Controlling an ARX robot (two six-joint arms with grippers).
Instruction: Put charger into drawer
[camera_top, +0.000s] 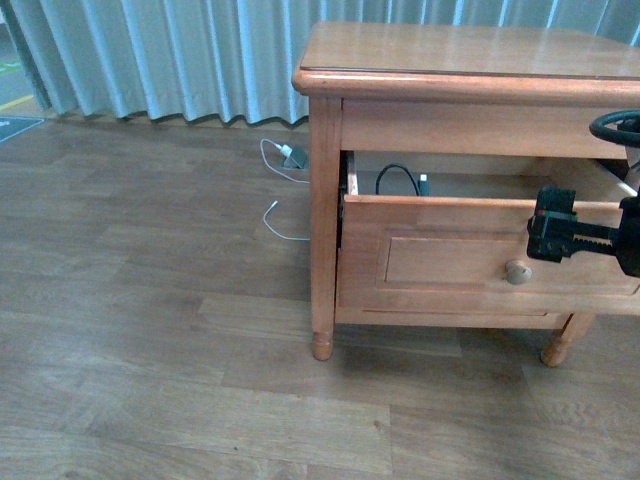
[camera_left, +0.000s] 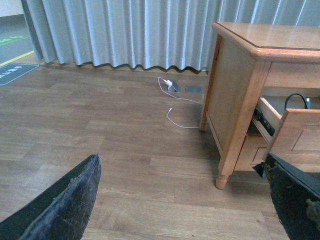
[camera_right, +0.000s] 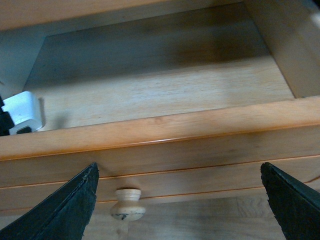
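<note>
Lying in the open drawer, white cube charger, black cable looped.

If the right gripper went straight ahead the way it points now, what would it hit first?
Most likely the drawer front: in the right wrist view the open right gripper faces the panel, its knob between the fingers, left of centre. Depth is unclear; aimed slightly higher, it would pass over the rim into the drawer holding the charger.
</note>
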